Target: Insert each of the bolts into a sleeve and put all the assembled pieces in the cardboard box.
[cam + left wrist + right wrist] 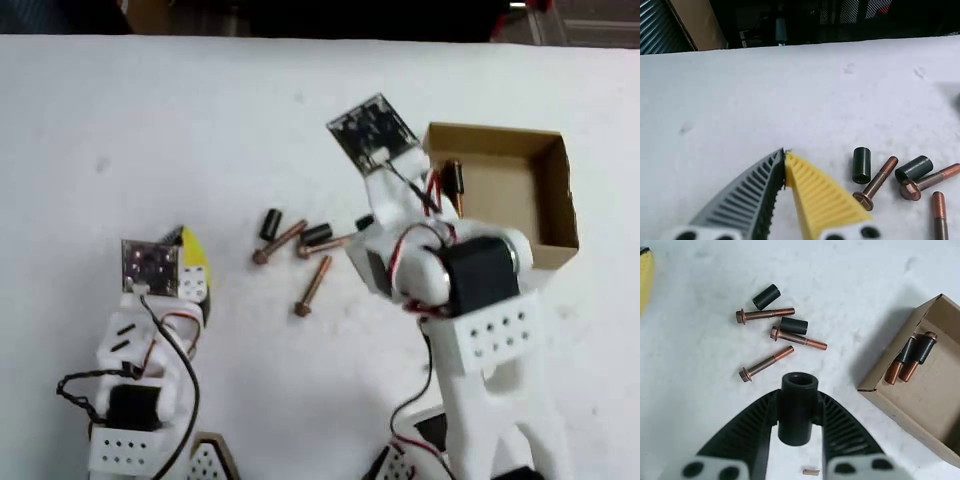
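Right gripper (798,396) clamped on a black sleeve (799,412), the sleeve standing upright between its two black fingers with the open bore facing up; the gripper hangs above the white table (150,120), just right of the loose parts and left of the cardboard box (505,195).

Left gripper (784,157) closed on nothing, its grey finger (742,202) and yellow finger (822,200) meeting at the tips; it sits low over the table at the near left, apart from the loose parts to its right.

Between the two arms lie three copper bolts and two more black sleeves; one loose sleeve (766,296) lies farthest, just beside the first bolt (765,314); a second loose sleeve (793,325) lies against the second bolt (799,339); the third bolt (766,363) lies alone, nearest the arms; none of these three bolts sits inside a sleeve.

The box stands open at the right of the table; inside it, against its left wall, lie two assembled pieces (910,357) side by side, each a bolt pushed through a black sleeve, the threaded ends sticking out.
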